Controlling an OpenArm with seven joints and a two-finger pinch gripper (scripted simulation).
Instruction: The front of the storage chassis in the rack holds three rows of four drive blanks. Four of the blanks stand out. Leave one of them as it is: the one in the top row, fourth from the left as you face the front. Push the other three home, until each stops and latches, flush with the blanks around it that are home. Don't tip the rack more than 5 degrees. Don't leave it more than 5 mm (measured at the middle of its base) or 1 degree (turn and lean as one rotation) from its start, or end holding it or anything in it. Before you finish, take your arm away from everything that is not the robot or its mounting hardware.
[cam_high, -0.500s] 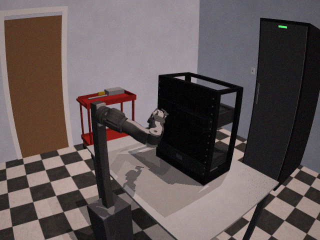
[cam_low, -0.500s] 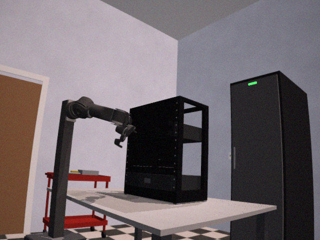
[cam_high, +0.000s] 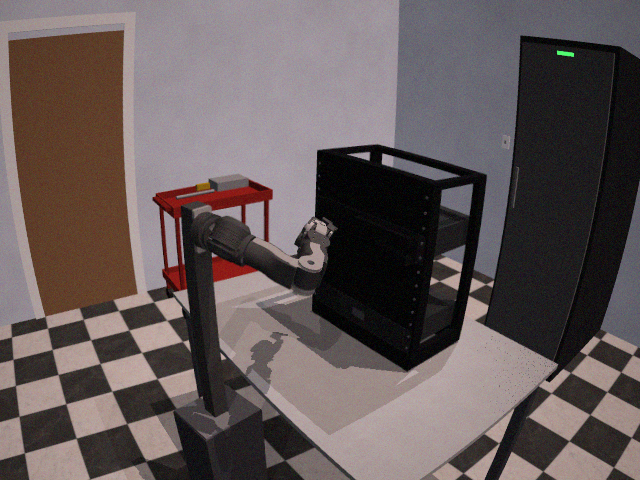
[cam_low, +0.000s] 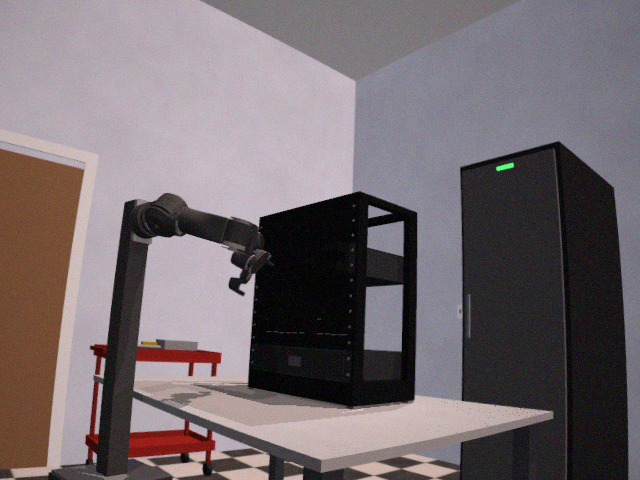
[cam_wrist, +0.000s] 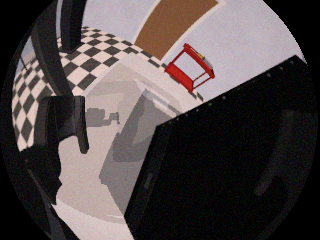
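A pale grey rectangular table top (cam_high: 465, 392) on dark legs carries a tall black open-frame equipment rack (cam_high: 454, 178), standing toward its two-o'clock end in the top view. A darker grey shadow of the rack lies across the table top, reaching toward seven o'clock.
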